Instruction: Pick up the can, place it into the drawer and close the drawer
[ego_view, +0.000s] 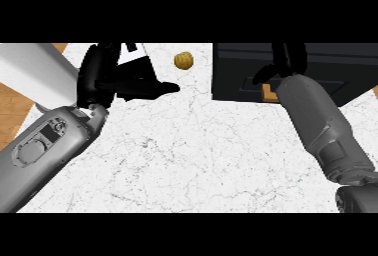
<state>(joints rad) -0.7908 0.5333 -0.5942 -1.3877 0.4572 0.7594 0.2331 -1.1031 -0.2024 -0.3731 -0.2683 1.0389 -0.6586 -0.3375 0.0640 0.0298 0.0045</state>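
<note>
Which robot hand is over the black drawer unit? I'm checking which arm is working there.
The right robot hand: it reaches over the black box-shaped drawer unit. The left robot hand is above the white marble counter, beside a small golden-brown rounded object.

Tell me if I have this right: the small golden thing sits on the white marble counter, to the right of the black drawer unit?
Not quite. In the head view the small golden thing does sit on the white marble counter, but to the left of the black drawer unit, between it and the left robot hand.
</note>
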